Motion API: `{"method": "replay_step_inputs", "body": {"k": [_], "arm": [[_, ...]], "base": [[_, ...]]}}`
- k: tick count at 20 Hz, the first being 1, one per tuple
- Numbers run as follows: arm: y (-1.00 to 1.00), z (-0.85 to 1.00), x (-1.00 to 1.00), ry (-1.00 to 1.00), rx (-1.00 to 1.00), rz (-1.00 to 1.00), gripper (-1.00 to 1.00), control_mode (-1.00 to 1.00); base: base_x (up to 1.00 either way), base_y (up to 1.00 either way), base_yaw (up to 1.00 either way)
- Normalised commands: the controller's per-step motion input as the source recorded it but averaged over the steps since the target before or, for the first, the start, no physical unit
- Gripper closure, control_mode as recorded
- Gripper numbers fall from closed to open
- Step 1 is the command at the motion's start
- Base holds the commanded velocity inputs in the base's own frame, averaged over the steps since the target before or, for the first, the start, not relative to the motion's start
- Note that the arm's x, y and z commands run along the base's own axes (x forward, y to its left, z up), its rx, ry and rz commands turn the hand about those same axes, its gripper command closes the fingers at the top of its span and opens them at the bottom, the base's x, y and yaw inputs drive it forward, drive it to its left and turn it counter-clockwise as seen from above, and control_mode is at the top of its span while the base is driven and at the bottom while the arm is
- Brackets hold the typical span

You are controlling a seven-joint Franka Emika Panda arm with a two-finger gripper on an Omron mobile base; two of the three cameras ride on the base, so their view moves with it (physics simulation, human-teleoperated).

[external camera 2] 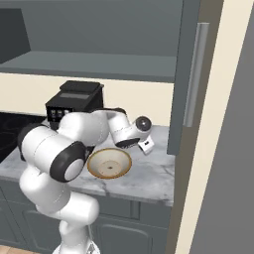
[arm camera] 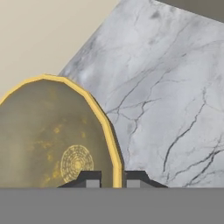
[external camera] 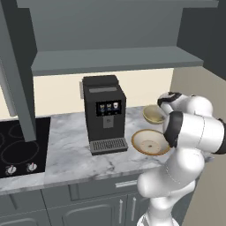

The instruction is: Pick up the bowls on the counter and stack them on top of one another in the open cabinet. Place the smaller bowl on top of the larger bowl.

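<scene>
The gripper (arm camera: 113, 178) is down at the small bowl (arm camera: 52, 140), its two tips pinched close together astride the yellow rim, one tip inside the bowl and one outside. That looks like a grip on the rim, though whether the bowl has left the marble I cannot tell.

Take the coffee machine (external camera: 104, 112) as the landmark. The small bowl (external camera: 153, 114) is to the right of it, back toward the cream wall, with the hand right beside it. The big shallow bowl (external camera: 150, 142) lies on the counter (external camera: 70, 145) in front of the small one, at the machine's front right corner, nothing touching it. From the other side the big bowl (external camera 2: 109, 163) sits in plain sight just below the wrist.

Above the machine, the open cabinet (external camera: 114, 59) has its shelf bare, with no bowl on it.

So, as I read it, nothing is stacked yet. The order looks awkward too: the small bowl is the one in hand, yet it belongs on top. Still to come are both lifts up to the shelf, big bowl underneath, small one nested in it.
</scene>
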Motion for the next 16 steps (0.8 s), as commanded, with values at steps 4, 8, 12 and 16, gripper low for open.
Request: {"method": "replay_step_inputs", "body": {"k": [4, 8, 12, 16], "arm": [[0.03, 0.11, -0.40, 0.00, 0.00, 0.00, 1.00, -1.00], [0.05, 0.10, -0.39, 0.00, 0.00, 0.00, 1.00, -1.00], [0.08, 0.10, -0.37, 0.01, 0.00, 0.00, 1.00, -1.00], [0.07, 0.18, -0.32, 0.02, 0.00, 0.00, 1.00, -1.00]], "base": [[0.00, 0.00, 0.00], [0.00, 0.00, 0.00], [0.00, 0.00, 0.00], [0.00, 0.00, 0.00]]}}
